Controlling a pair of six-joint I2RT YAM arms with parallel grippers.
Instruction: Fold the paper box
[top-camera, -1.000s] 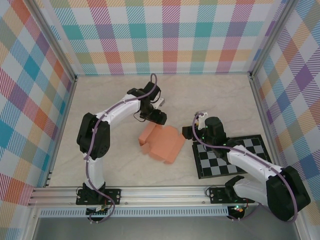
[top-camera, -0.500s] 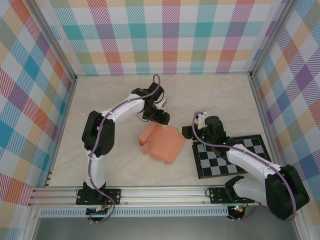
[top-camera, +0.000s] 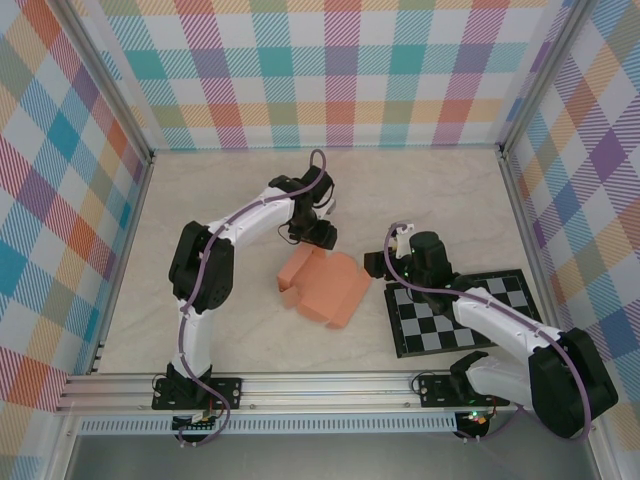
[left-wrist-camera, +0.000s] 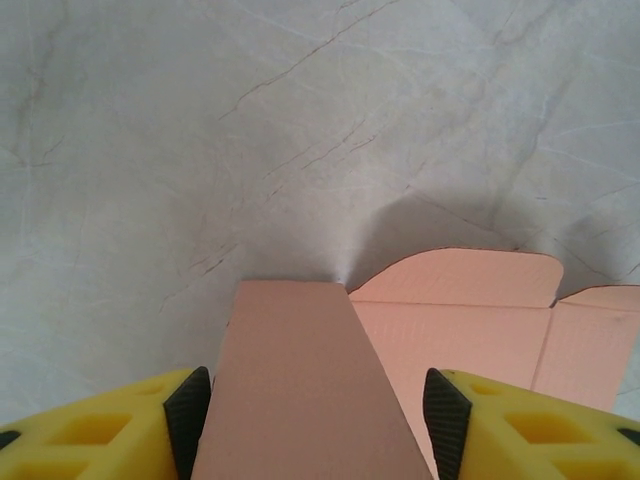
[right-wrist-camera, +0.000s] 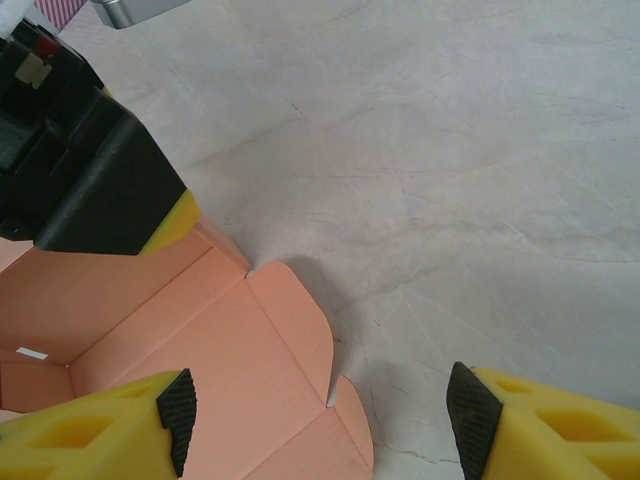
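Lying half-formed on the table (top-camera: 210, 330), the paper box (top-camera: 325, 288) had loose flaps left to close; the left gripper (left-wrist-camera: 315, 410) straddled one flap, its hold unclear, while the right gripper (right-wrist-camera: 320, 400) gaped empty alongside.

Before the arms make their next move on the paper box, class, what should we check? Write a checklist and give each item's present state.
1. A flap of the paper box stands between the fingers of the left gripper: ok.
2. Left gripper clamped firmly on that flap: cannot tell.
3. Right gripper open and holding nothing: ok.
4. Right gripper close to the box's corner flap: ok.
5. Box fully folded: not ok. Its inside shows and the flaps lie open.
6. Box apart from the checkered board: ok.
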